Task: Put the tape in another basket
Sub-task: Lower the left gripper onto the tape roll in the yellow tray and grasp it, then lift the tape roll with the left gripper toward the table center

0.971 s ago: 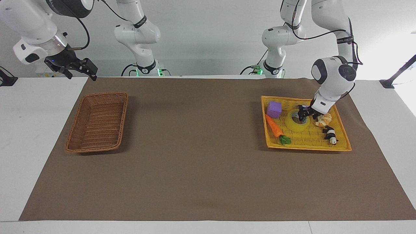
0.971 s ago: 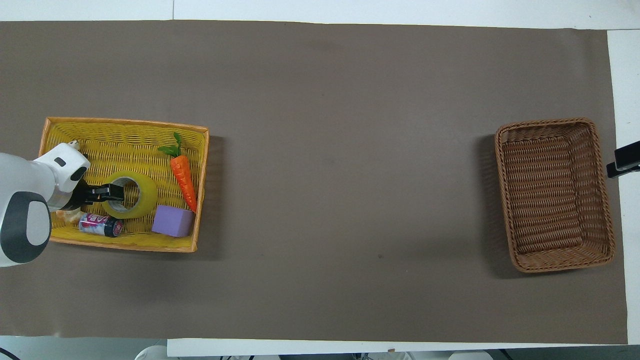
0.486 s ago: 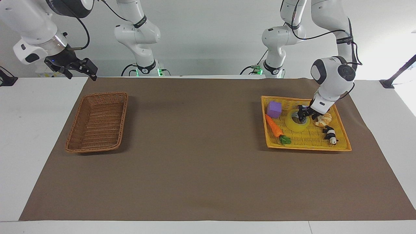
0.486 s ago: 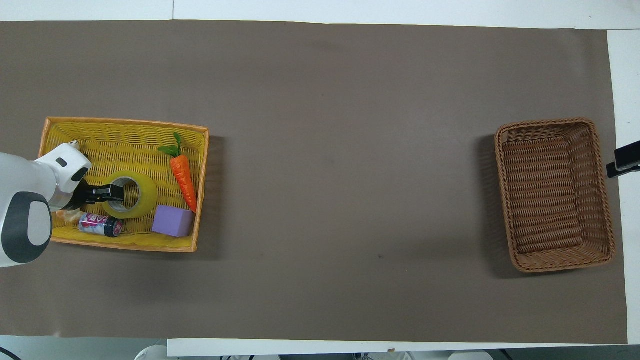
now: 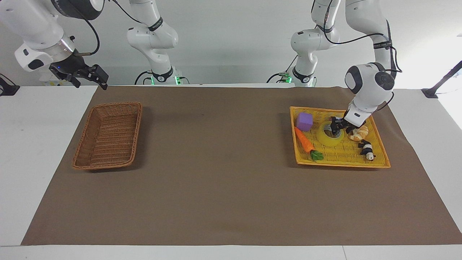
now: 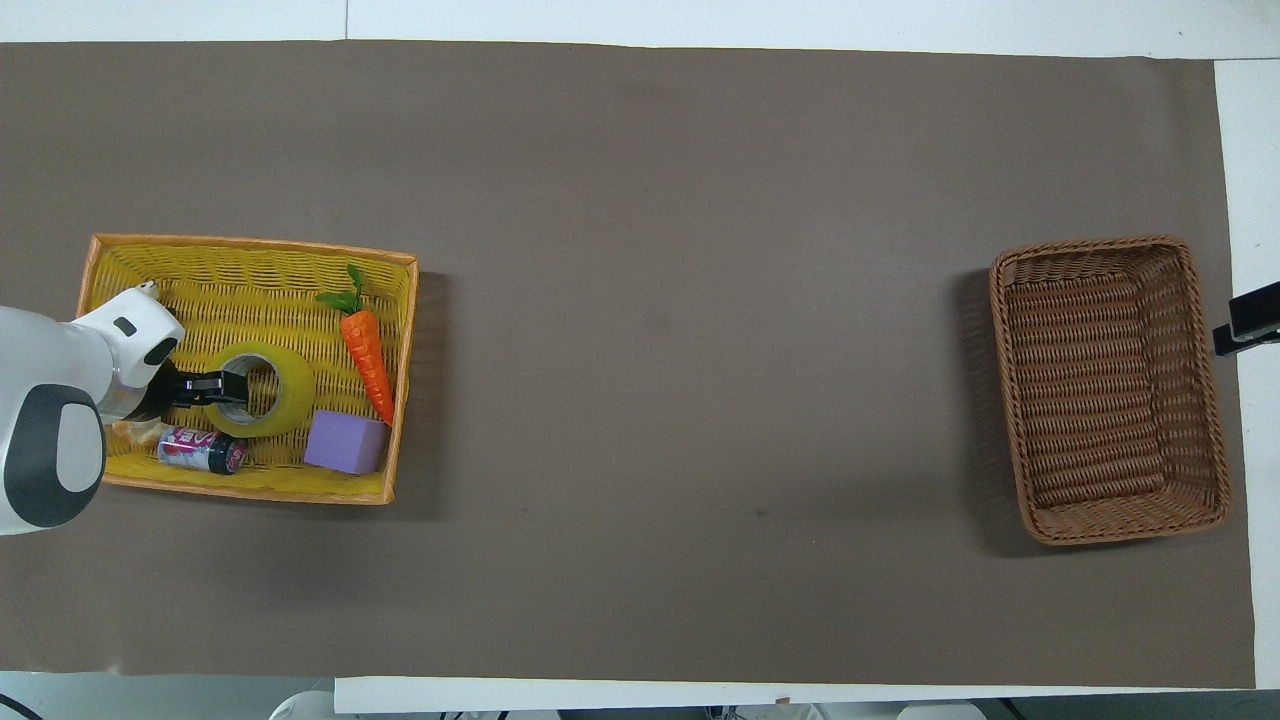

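Observation:
The yellow tape [image 5: 329, 139] lies flat in the yellow woven tray [image 5: 343, 156] at the left arm's end of the table, and shows in the overhead view [image 6: 290, 392] too. My left gripper [image 5: 335, 129] reaches down into the tray, its fingers part open around the tape's wall on the side toward the bread roll; it shows in the overhead view [image 6: 220, 386]. The brown wicker basket [image 5: 135, 130] stands empty at the right arm's end, also in the overhead view [image 6: 1105, 385]. My right gripper [image 5: 92, 80] waits, open, raised beside the basket.
In the yellow tray [image 6: 240, 268] lie an orange carrot [image 6: 365, 350], a purple block [image 6: 345, 443], a small can [image 6: 200, 450], a bread roll [image 5: 359, 133] and a black-and-white toy [image 5: 366, 148]. Brown cloth [image 5: 216, 162] covers the table between tray and basket.
The left hand has closed slightly at the tape's wall and the tape has not moved. The right arm has not moved.

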